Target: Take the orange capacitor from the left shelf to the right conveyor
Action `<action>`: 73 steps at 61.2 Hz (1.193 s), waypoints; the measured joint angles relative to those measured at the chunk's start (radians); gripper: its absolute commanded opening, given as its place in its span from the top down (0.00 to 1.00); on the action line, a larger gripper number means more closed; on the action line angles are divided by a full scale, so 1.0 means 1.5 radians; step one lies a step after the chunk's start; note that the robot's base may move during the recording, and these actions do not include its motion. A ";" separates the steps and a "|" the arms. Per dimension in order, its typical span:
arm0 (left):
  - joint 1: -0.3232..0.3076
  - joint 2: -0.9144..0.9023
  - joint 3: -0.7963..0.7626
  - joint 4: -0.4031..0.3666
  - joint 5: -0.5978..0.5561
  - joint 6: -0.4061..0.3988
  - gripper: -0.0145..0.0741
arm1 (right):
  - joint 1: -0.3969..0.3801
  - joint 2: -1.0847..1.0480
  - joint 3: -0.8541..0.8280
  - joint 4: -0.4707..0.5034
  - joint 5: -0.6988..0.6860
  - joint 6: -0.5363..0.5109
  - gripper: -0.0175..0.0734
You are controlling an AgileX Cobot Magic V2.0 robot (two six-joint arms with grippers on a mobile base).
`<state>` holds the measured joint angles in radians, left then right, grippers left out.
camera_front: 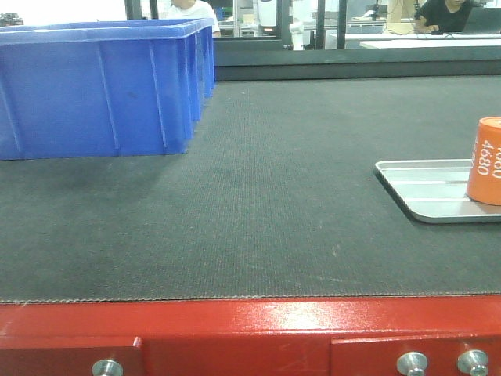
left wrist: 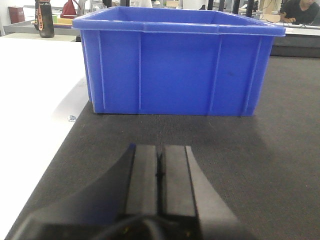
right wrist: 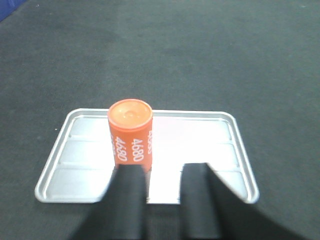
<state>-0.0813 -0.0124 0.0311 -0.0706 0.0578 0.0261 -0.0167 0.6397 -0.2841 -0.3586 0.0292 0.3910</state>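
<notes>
The orange capacitor point(right wrist: 131, 135) with white "4680" digits stands upright on a shallow silver tray point(right wrist: 200, 135). The tray lies on the dark grey conveyor belt point(camera_front: 266, 196), which has a red front edge point(camera_front: 250, 329). The capacitor also shows at the right edge of the front view point(camera_front: 487, 160). My right gripper point(right wrist: 165, 170) is open and empty just in front of the tray; the capacitor stands just beyond its left finger point(right wrist: 131, 200), not between the fingers. My left gripper point(left wrist: 160, 147) is shut and empty, low over the belt. The left shelf is out of view.
A large blue plastic bin point(camera_front: 102, 86) stands on the belt at the back left, straight ahead of my left gripper point(left wrist: 175, 65). A white surface point(left wrist: 35, 100) borders the belt on the left. The silver tray point(camera_front: 423, 184) sits at the belt's right side.
</notes>
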 measured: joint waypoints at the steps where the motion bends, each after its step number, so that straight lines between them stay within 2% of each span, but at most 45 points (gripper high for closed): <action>1: 0.000 0.000 0.000 0.000 0.000 0.000 0.98 | 0.006 -0.015 -0.001 0.000 0.011 0.000 0.70; 4: 0.000 0.000 0.000 0.000 0.000 0.000 0.98 | 0.019 -0.046 -0.006 0.001 0.055 0.000 0.76; 14: 0.000 0.000 0.000 0.000 0.000 0.000 0.98 | 0.066 -0.138 -0.044 0.017 0.202 0.000 0.75; 20: 0.000 0.000 0.000 0.000 0.000 0.000 0.98 | 0.077 -0.179 -0.058 0.021 0.246 0.000 0.75; 60: 0.000 0.000 0.000 0.000 0.000 0.000 0.98 | 0.080 -0.209 -0.062 0.037 0.246 0.002 0.75; 67: 0.000 0.000 0.000 0.000 0.000 0.000 0.98 | 0.080 -0.209 -0.062 0.099 0.236 -0.062 0.75; 73: 0.000 0.000 0.000 0.000 0.000 0.000 0.98 | 0.073 -0.211 -0.059 0.194 0.230 -0.185 0.75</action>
<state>-0.0813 -0.0124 0.0311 -0.0706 0.0578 0.0261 0.0925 0.3231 -0.3728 -0.0678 0.3745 0.1141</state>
